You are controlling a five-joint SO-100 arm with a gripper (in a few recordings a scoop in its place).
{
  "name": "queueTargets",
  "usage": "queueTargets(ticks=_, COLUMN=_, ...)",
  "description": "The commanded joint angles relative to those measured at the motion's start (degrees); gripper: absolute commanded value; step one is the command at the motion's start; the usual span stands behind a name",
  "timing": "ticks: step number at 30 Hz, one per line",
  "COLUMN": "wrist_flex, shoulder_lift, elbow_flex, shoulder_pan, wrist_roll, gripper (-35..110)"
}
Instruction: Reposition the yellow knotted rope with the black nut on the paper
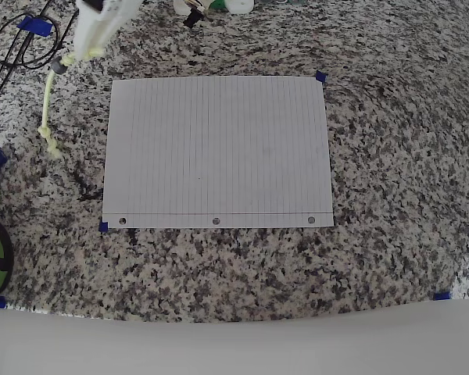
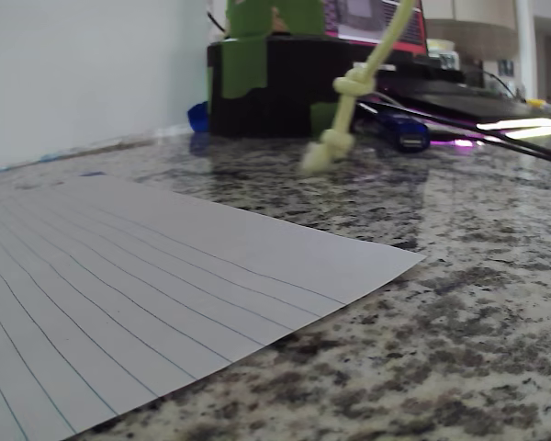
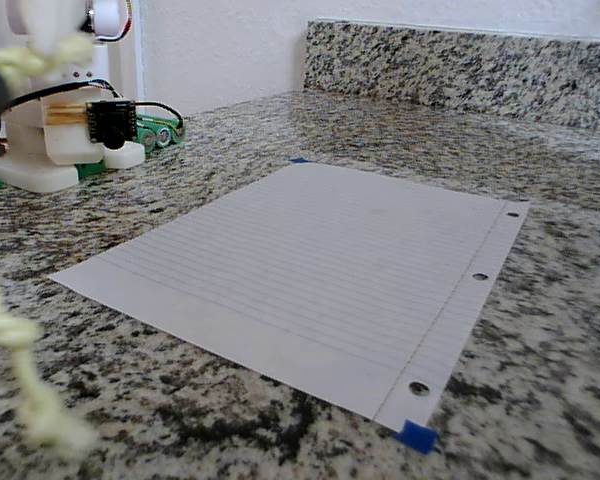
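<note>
Frayed and out of focus, the low end of the yellow rope (image 3: 30, 400) fills the near corner of the fixed view at about 8 o'clock, a knot just above it, the cord rising steeply out of frame. Beyond it lies the paper (image 3: 300, 260), flat on the granite counter (image 3: 540, 330), its three punched holes along the right edge and a blue tape tab (image 3: 416, 436) at the closest corner.

From overhead the rope (image 1: 47, 109) runs nearly straight, its long axis from 12 to 6 o'clock, well off the paper (image 1: 219, 148) on the 9 o'clock side. Its top end, where the dark nut (image 1: 59, 67) sits, meets the tip of the white gripper (image 1: 86, 53); the lower knot trails toward the counter. The gripper appears pinched on that top end, since the cord hangs from it, though the fingers themselves are too blurred to be sure.

So the paper lies at about 3 to 4 o'clock from the gripper, and the coming move likely turns on carrying the rope sideways that way before lowering it.

Seen from the wrist, the rope (image 2: 358, 92) dangles ahead with its knot clear of the counter, the paper's corner (image 2: 376, 266) nearby. Farthest back overhead, the white arm (image 1: 102, 19) reaches in from the 11 o'clock corner, raised well above the counter
</note>
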Motion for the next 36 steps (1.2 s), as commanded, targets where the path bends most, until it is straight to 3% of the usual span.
queueTargets(ticks=1, wrist_flex=6.24, shoulder_lift=-8.61, elbow_flex=-8.53, shoulder_pan=-1.41, wrist_roll=-4.57, gripper=0)
queueTargets(ticks=6, wrist_flex=23.55, shoulder_lift=-21.71, elbow_flex=-27.25, shoulder_pan=-7.73, wrist_roll=-11.60, gripper=0)
queueTargets(ticks=10, wrist_flex=24.87, shoulder_lift=-26.98, elbow_flex=-36.83, shoulder_pan=-11.34, wrist_roll=-17.05, gripper=0)
queueTargets(ticks=14, wrist_flex=19.78, shoulder_lift=-24.26, elbow_flex=-39.02, shoulder_pan=-12.66, wrist_roll=-18.37, gripper=0)
queueTargets(ticks=18, wrist_flex=15.47, shoulder_lift=-18.54, elbow_flex=-37.44, shoulder_pan=-12.13, wrist_roll=-12.74, gripper=0)
queueTargets(ticks=28, wrist_flex=2.46, shoulder_lift=-3.69, elbow_flex=-14.77, shoulder_pan=-15.29, wrist_roll=3.96, gripper=0)
queueTargets(ticks=36, wrist_flex=-3.16, shoulder_lift=13.45, elbow_flex=-1.76, shoulder_pan=-14.50, wrist_roll=6.68, gripper=0)
